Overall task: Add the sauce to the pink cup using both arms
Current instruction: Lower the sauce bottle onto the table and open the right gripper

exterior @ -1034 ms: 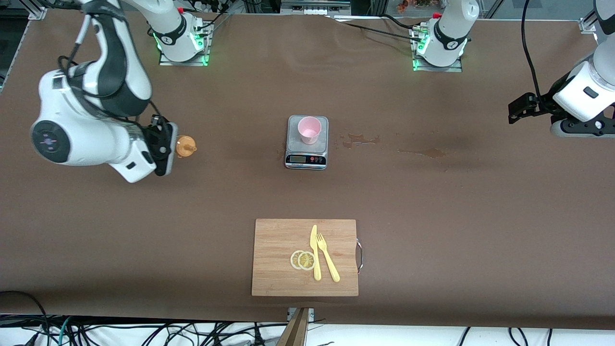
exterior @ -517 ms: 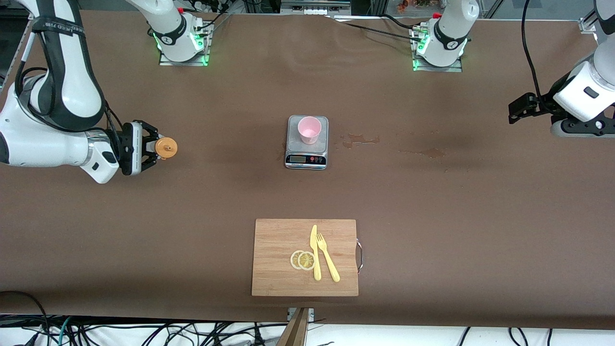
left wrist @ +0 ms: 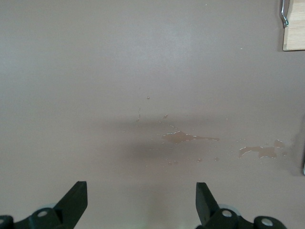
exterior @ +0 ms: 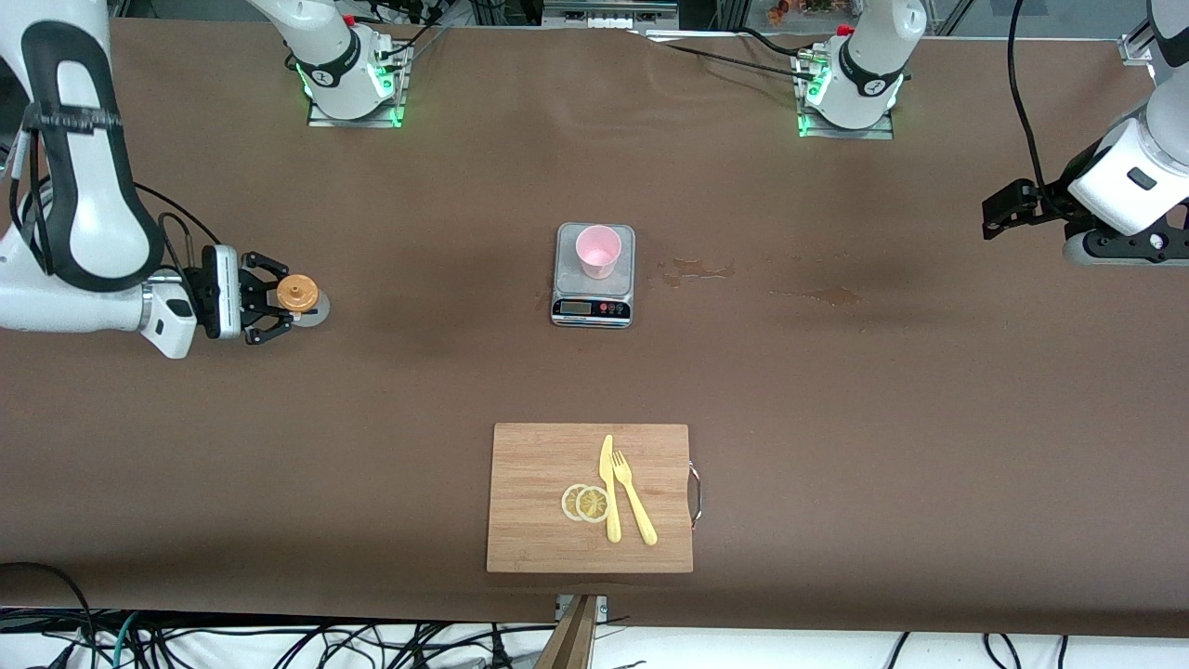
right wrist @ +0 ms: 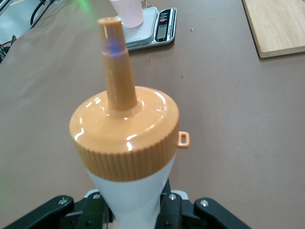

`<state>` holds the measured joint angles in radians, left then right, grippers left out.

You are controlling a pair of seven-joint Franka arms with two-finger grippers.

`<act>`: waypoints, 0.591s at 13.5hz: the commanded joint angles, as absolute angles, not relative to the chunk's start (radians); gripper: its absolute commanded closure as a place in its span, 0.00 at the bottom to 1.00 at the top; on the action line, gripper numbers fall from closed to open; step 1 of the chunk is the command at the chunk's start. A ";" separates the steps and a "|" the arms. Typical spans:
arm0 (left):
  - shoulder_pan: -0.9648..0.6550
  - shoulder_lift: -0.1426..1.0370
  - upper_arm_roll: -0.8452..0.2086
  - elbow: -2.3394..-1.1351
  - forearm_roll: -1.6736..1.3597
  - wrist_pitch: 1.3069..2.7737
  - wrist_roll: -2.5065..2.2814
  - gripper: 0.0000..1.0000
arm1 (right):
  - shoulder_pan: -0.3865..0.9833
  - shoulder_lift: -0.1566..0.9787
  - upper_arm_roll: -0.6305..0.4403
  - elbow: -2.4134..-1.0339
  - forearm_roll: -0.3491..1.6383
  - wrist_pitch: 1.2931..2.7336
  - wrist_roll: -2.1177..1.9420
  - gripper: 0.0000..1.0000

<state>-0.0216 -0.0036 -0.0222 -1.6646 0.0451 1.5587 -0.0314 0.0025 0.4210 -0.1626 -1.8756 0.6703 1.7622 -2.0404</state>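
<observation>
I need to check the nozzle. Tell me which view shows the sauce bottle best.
The right wrist view: the bottle fills it, orange cap and nozzle close up, with the right gripper shut on its body. The front view shows it small, mostly its cap from above. The left wrist view does not show it.

The right end effector [exterior: 279, 299] carried the sauce bottle [exterior: 299, 297] away from the scale [exterior: 594, 279].

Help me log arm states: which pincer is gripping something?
The right pincer, at the right arm's end of the table, is shut on the sauce bottle. The left pincer waits open and empty.
</observation>
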 commanded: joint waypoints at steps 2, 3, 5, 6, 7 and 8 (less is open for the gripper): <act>-0.014 0.006 -0.029 -1.640 0.048 1.539 -0.026 0.00 | -0.044 0.481 -0.138 -1.885 0.762 1.764 -2.187 0.72; -0.015 0.006 -0.031 -1.640 0.048 1.540 -0.026 0.00 | -0.044 0.498 -0.138 -1.893 0.800 1.766 -2.238 0.72; -0.017 0.005 -0.035 -1.640 0.048 1.539 -0.028 0.00 | -0.046 0.534 -0.138 -1.893 0.844 1.772 -2.299 0.71; -0.017 0.003 -0.032 -1.640 0.046 1.528 -0.028 0.00 | -0.046 0.551 -0.138 -1.893 0.871 1.779 -2.331 0.71; -0.015 0.005 -0.032 -1.640 0.046 1.520 -0.028 0.00 | -0.046 0.567 -0.138 -1.890 0.894 1.793 -2.368 0.69; -0.015 0.003 -0.032 -1.640 0.046 1.519 -0.028 0.00 | -0.045 0.574 -0.138 -1.888 0.903 1.799 -2.381 0.68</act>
